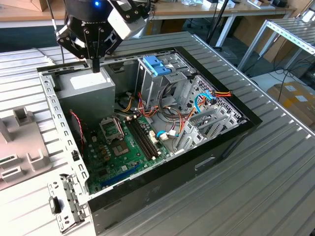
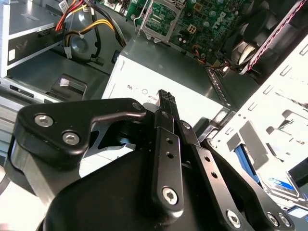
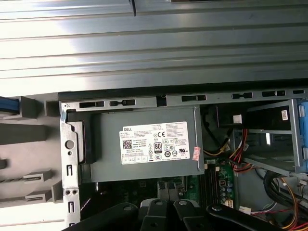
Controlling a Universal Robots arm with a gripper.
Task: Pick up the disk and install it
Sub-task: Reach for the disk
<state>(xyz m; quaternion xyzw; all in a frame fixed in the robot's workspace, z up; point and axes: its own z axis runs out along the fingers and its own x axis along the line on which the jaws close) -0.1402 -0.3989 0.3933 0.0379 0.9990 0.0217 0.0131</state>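
Worktop [image 1: 266, 196] of ribbed grey metal, bearing open computer case [image 1: 206, 158]. Nearest inside, green motherboard [image 1: 118, 147]. Farther, toward the exterior view's right, drive cage [image 1: 156, 66] with light-blue tabs. At the far corner on the exterior view's left, grey power-supply box [image 1: 91, 98], white sticker up. Poised just above that box, tool [image 1: 96, 65], fingers together, clasping nothing. Beyond the case wall, in the second wrist view, apparently the disk [image 2: 284, 186], blue-banded label partly seen, well apart from tool.

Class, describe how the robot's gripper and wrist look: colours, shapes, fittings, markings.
The gripper is matt black, built from jointed link bars fastened with silver screws. Above it a blue light glows beside a white-and-grey box.
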